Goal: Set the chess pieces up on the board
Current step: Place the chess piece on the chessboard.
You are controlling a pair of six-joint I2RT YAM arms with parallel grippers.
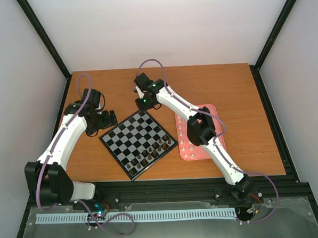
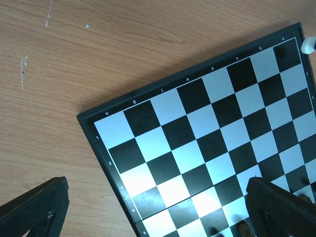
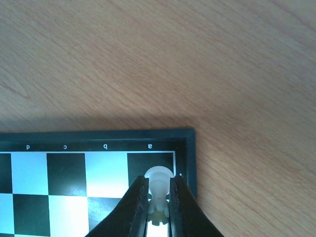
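Fingers [image 3: 136,200] of the right gripper [image 3: 159,190] pinch one tiny cream-white chess piece [image 3: 159,174] tight, at the dark corner square of the shiny square board [image 3: 98,134] with black and silver checks. The left gripper [image 2: 155,217] has its fingers spread wide open and holds nothing, above another corner of that board. More cream-white chess pieces [image 1: 188,148] sit in the pink rounded tray [image 1: 192,158] beside it.
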